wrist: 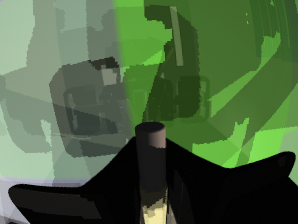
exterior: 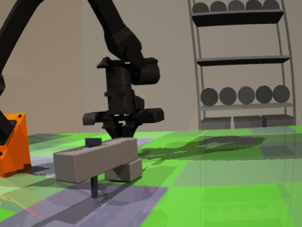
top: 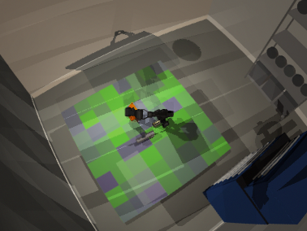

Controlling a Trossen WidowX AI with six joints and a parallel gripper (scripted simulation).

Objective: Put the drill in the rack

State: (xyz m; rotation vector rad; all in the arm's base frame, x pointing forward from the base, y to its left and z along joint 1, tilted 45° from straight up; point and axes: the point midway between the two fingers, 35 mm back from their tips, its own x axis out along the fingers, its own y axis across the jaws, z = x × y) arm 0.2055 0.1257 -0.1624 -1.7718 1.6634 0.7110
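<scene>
My gripper (top: 162, 122) (exterior: 121, 134) (wrist: 146, 141) points down and is shut on the drill, a dark grey cylinder (wrist: 151, 167) with a round end, seen between the fingers in the wrist view. A pale yellowish part shows below it. A long grey bar (top: 145, 137) (exterior: 93, 161) is in front of the fingertips in the exterior view and hides part of them. A dark cap (exterior: 93, 141) sits on it, and a thin dark rod (exterior: 94, 187) reaches down below it. A smaller pale block (top: 157, 123) (exterior: 123, 171) is behind the bar. I cannot tell which part is the key or the rack.
The orange arm base (top: 131, 106) (exterior: 16, 148) is to the left. Everything is on a green and purple checkered surface (top: 107, 180) (exterior: 208, 172). A shelf with dark discs (exterior: 244, 61) is in the background. A large blue object (top: 239, 203) is at the lower right of the top view.
</scene>
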